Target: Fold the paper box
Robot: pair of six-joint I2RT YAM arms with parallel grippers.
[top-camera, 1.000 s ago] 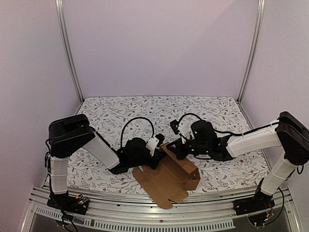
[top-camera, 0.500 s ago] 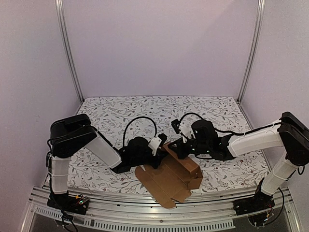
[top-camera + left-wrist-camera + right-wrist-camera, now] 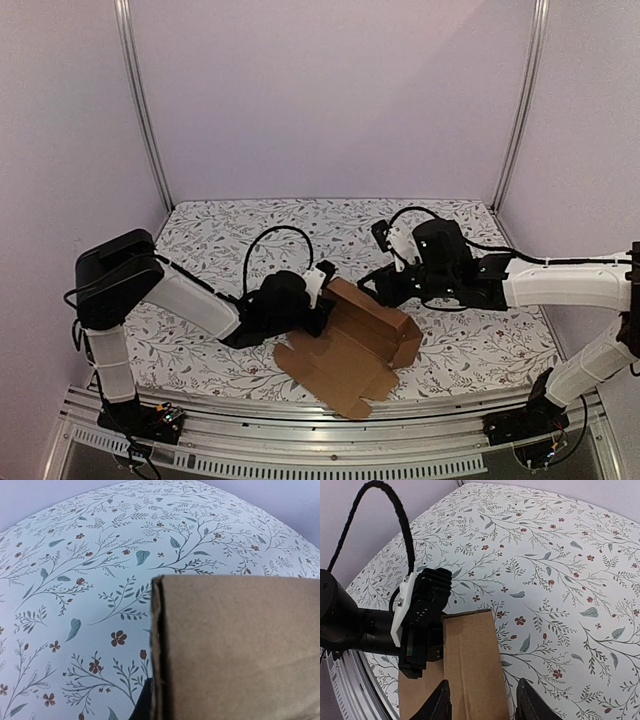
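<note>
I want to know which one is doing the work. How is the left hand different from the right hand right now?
The left hand is shut on the cardboard box, pinching its left edge; the right hand is open and holds nothing. The left hand touches the box, while the right hand has its fingers on both sides of its far end. Both are black and sit low over the flowery table.

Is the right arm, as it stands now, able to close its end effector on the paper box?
Probably yes. The right end effector is open, its fingers on both sides of the paper box, and nothing else lies between them. The left end effector holds the opposite end.
</note>
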